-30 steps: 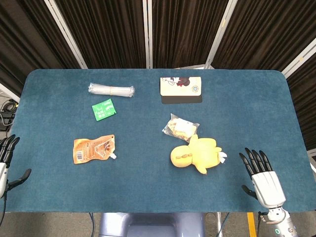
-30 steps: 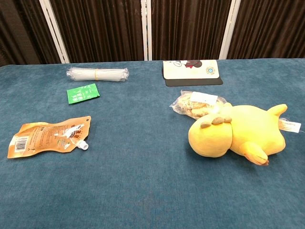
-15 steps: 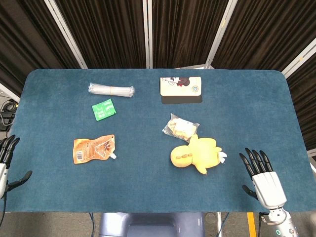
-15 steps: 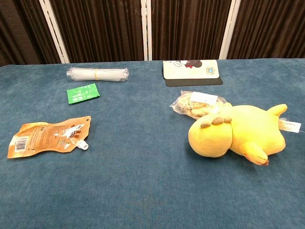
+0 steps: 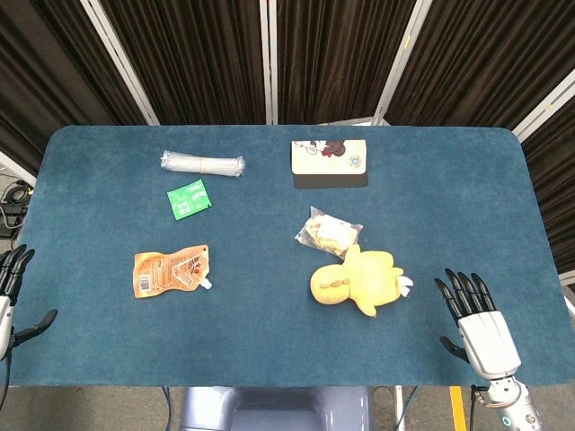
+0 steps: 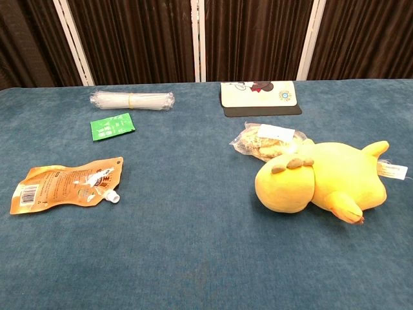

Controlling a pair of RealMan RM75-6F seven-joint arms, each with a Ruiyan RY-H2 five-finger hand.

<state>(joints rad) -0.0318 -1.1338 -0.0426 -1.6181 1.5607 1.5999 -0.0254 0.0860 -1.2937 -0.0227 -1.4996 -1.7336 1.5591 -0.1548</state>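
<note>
My right hand (image 5: 476,323) hovers over the table's front right part, fingers spread and holding nothing; the yellow plush duck (image 5: 358,280) (image 6: 322,179) lies nearest, a little to its left. My left hand (image 5: 11,301) shows at the far left edge, beside the table, fingers apart and empty. An orange spouted pouch (image 5: 169,272) (image 6: 64,185) lies closest to it. A clear snack bag (image 5: 328,232) (image 6: 266,139) touches the duck's far side. Neither hand appears in the chest view.
On the blue table (image 5: 269,350) lie a green sachet (image 5: 189,198) (image 6: 112,126), a clear roll of wrapped straws (image 5: 202,164) (image 6: 131,100) and a cartoon-printed wallet (image 5: 330,161) (image 6: 259,97) at the back. Dark curtains stand behind.
</note>
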